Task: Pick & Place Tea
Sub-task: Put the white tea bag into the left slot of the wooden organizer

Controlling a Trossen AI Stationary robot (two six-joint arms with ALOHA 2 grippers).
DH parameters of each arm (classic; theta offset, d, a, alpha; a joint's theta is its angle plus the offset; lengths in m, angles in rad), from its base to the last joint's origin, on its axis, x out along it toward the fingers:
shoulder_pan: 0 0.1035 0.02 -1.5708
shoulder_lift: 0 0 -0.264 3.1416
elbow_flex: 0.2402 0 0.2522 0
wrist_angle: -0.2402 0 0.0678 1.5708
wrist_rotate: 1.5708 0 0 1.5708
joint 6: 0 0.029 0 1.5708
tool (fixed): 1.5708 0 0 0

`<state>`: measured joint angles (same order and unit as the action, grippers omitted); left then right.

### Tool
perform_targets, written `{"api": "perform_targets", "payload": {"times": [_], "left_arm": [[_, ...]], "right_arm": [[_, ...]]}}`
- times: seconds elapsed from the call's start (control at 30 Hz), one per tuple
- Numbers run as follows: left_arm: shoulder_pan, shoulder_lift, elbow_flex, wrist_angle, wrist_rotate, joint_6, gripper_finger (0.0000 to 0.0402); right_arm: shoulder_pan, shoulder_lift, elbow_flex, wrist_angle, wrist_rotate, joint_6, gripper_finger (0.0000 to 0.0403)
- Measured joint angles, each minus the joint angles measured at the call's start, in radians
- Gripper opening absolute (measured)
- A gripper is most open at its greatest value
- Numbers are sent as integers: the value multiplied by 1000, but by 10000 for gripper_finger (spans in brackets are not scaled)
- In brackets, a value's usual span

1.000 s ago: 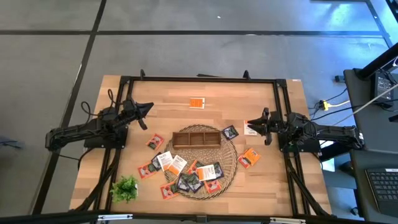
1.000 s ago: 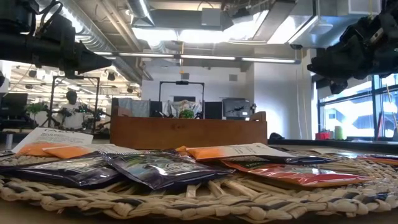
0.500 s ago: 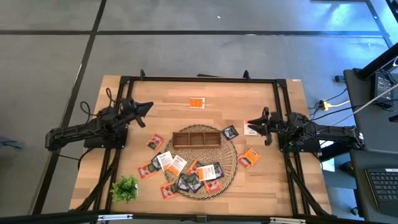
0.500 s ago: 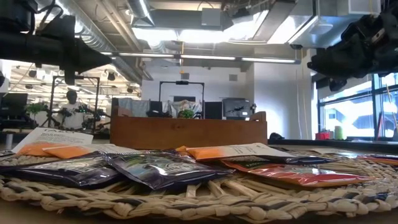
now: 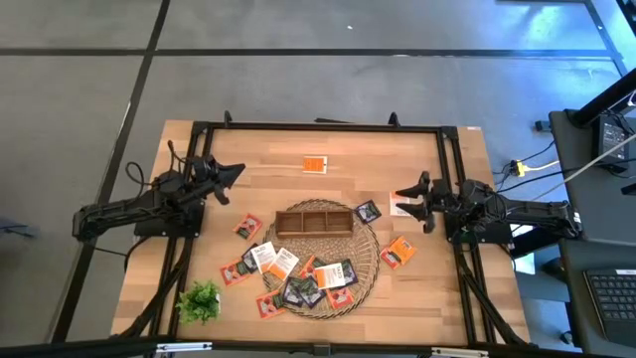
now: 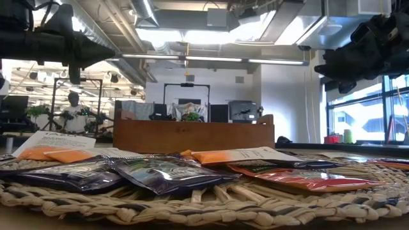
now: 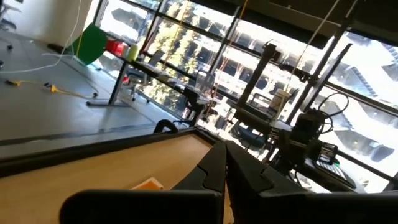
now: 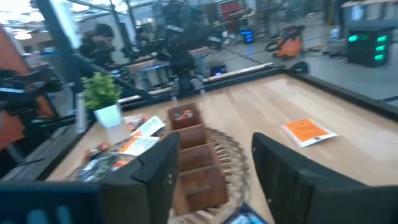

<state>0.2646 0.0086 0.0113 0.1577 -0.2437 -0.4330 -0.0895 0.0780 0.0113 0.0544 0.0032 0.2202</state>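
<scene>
On the left we see the left gripper [image 5: 236, 171] raised over bare bench [image 5: 268, 159], its fingers [image 7: 217, 168] pressed together into one point and holding nothing. Ahead of those fingers, toward the far edge, a lone orange sachet [image 5: 315, 164] lies flat; in the left wrist view only a cut-off orange corner [image 7: 148, 184] shows beside the fingers, and we cannot tell which sachet it is.

Toward the middle, well apart from both sets of fingers, the wooden tray [image 5: 315, 220] sits on the far part of the wicker mat [image 5: 366, 261]. We cannot make out from above whether its compartments hold anything. Most of the tea [image 5: 298, 278] lies heaped on the mat's near half, overlapping so that single packets are hard to separate; a few spill onto the bench beside the plant sprig [image 5: 200, 300]. From the low view the tray hides all that lies behind it, and the printing on the dark sachet [image 6: 163, 174] in front is unreadable.

On the right, the right gripper [image 5: 404, 201] hovers with its fingers [image 8: 155, 171] spread wide and empty. A white-and-orange sachet [image 5: 399, 208] lies just under them, partly covered. A dark sachet [image 5: 368, 211] lies just ahead of them, an orange one [image 5: 398, 251] off to their side.
</scene>
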Motion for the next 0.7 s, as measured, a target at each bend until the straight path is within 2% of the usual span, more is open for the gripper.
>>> {"api": "perform_targets", "payload": {"times": [0.2, 0.5, 0.7], "left_arm": [[0, 0, 0, 1, -2, 60, 6], [0, 0, 0, -1, -8, 148, 23], [0, 0, 0, -3, 7, 198, 55]], "right_arm": [[0, 0, 0, -2, 74, -12, 247], [0, 0, 0, -30, 74, -14, 247], [0, 0, 0, -30, 75, -17, 247]]}}
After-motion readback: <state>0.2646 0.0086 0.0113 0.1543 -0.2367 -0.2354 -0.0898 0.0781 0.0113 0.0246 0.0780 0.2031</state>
